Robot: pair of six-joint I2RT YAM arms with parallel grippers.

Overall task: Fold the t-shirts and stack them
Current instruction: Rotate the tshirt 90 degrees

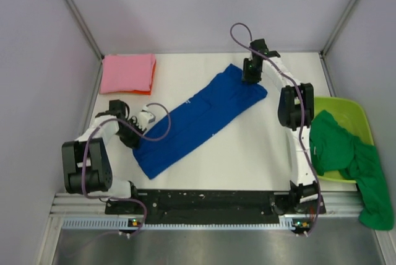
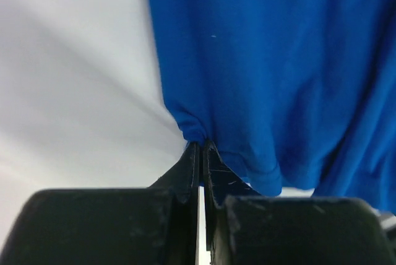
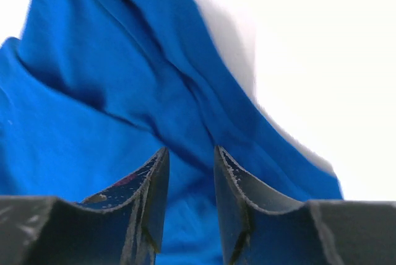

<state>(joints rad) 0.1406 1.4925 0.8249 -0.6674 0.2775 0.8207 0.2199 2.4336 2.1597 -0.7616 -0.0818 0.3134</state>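
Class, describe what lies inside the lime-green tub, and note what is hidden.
A green t-shirt lies in the tub, draping over its near-right rim. The tub's floor and anything beneath the shirt are covered.

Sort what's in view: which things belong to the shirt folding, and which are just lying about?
Job:
- blue shirt, spread diagonally, one edge pinched by the left gripper
- pink shirt, folded, far left corner
- green shirt, unfolded, draped over the tub

Lying about:
- tub, at the right edge of the table
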